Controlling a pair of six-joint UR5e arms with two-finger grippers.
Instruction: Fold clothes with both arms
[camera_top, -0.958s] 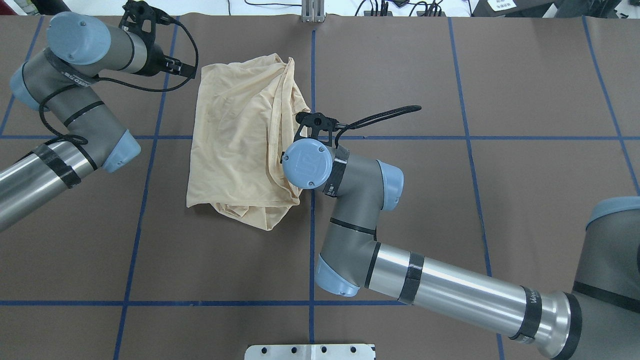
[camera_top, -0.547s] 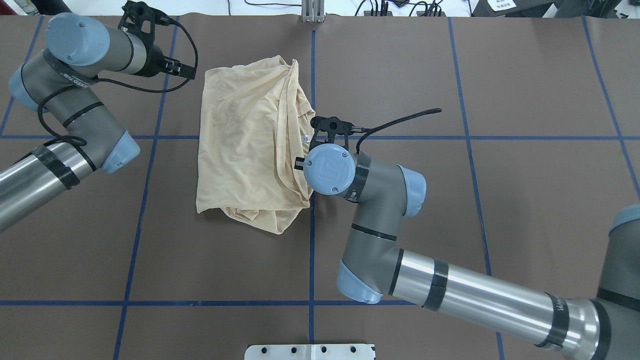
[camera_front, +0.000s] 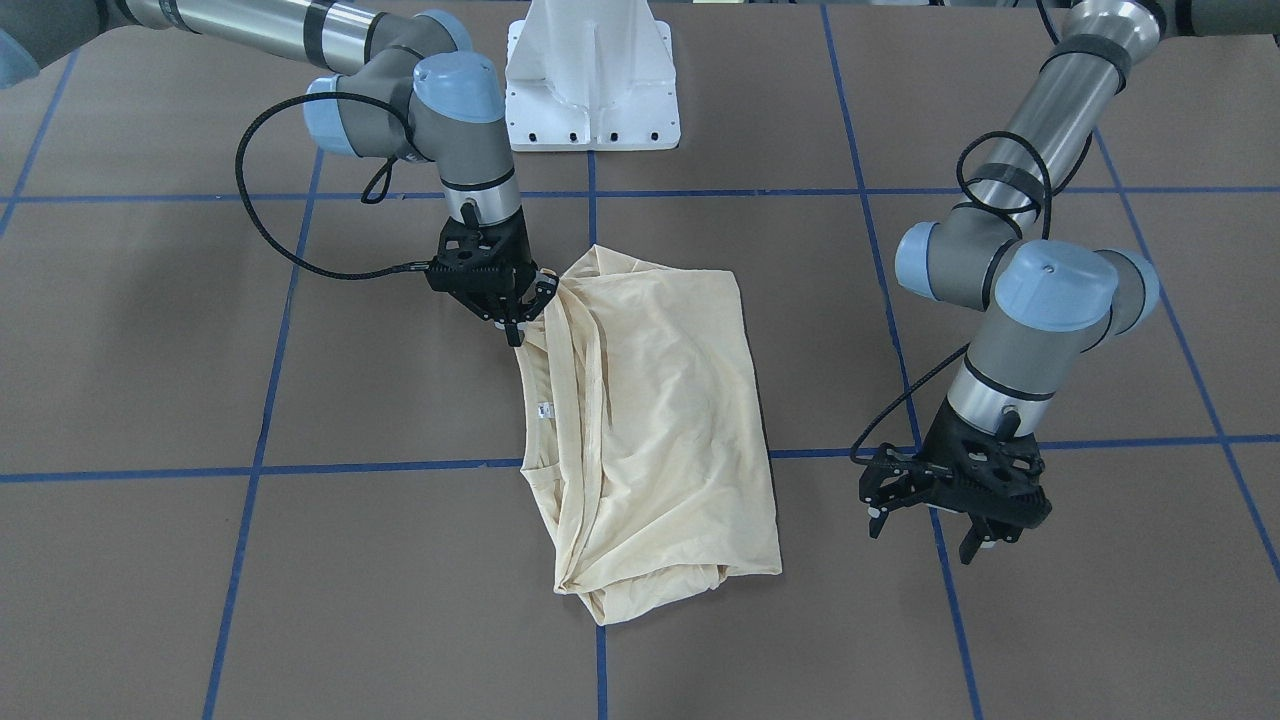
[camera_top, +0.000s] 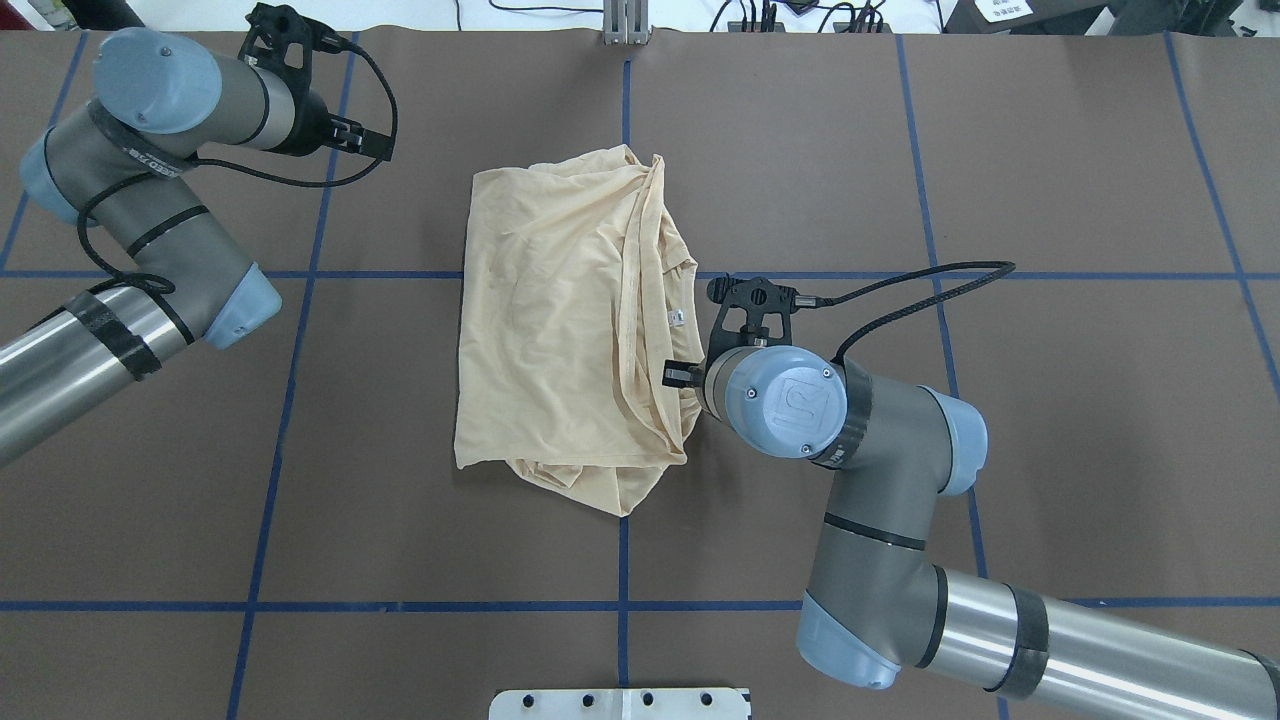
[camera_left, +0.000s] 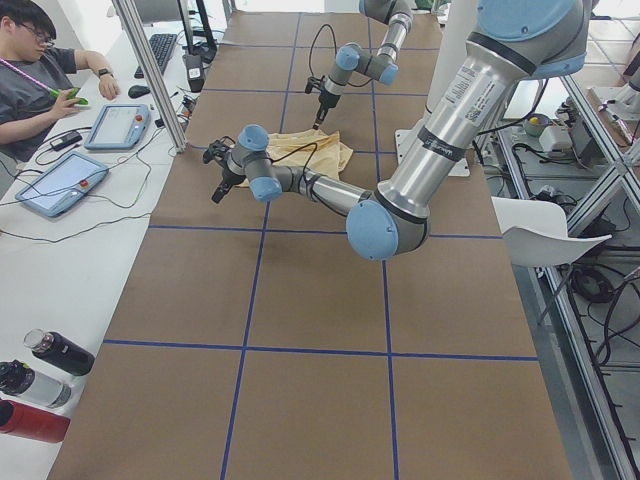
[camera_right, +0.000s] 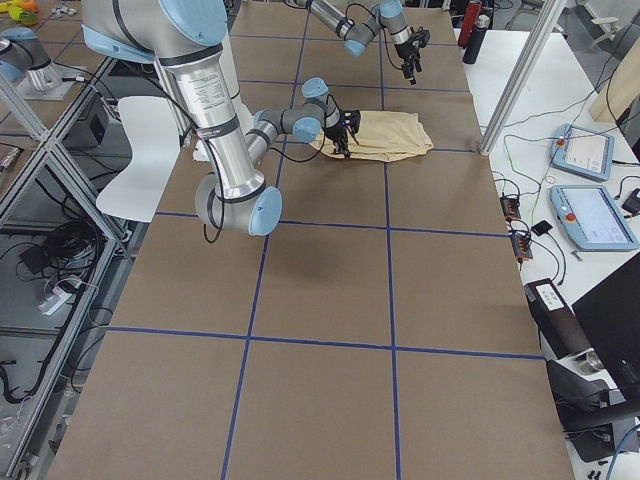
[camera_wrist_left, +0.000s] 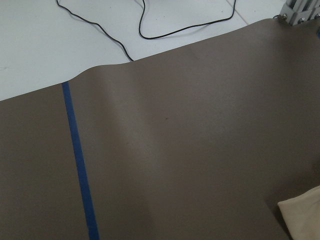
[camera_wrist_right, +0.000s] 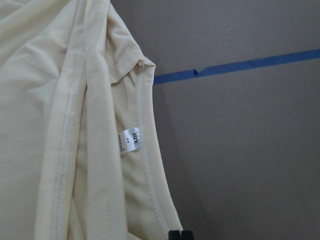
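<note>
Status: T-shirt (camera_front: 660, 400) lies part-folded and rumpled straight out from the white pedestal base (camera_front: 590, 90), print hidden. Right gripper (camera_front: 515, 322) is pinched narrow on the shirt's base-side corner, with fabric tented up into it. Left gripper (camera_front: 925, 535) hangs spread and empty, farther from the base than that corner and clear of the cloth. Reads as a reposition/flatten step, not a fold yet. The next move needs only the right gripper. Overhead hides the pinch under the wrist cap (camera_top: 790, 400); the front view shows it. The right wrist cam shows the neck label (camera_wrist_right: 129, 141). Left wrist cam shows bare table (camera_wrist_left: 175, 150) plus one shirt corner.
</note>
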